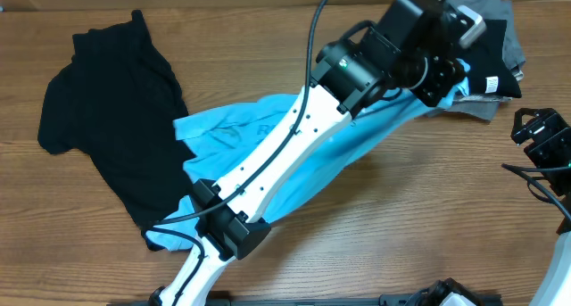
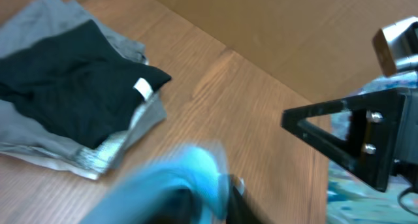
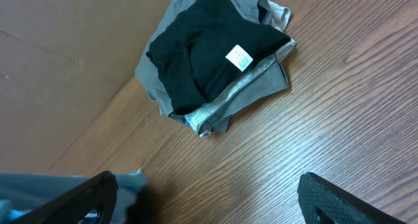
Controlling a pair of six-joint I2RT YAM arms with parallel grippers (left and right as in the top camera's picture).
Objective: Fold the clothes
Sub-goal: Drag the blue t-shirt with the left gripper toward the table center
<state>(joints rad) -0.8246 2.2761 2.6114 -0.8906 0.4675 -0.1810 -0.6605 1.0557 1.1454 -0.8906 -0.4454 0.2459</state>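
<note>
Light blue T-shirt (image 1: 330,163) mid surface (image 1: 428,217), stretched toward 2 o'clock; black garment (image 1: 107,136) at 10. Left gripper (image 1: 440,77) at blue cloth, pinching or not, can't tell. Right gripper (image 3: 209,194) spread. Risk: cloth bunches against folded stack (image 1: 489,63).

Counting 4 garments in all: 1 light blue T-shirt (image 1: 357,150), 1 loose black garment (image 1: 107,119), plus 2 folded in 1 stack, 1 grey piece (image 3: 255,93) under 1 black piece (image 3: 196,54) bearing 1 white tag (image 3: 239,57). Also 2 robot arms, left arm (image 1: 277,154) and right arm (image 1: 560,252), at 1 wooden table (image 1: 401,235).
</note>
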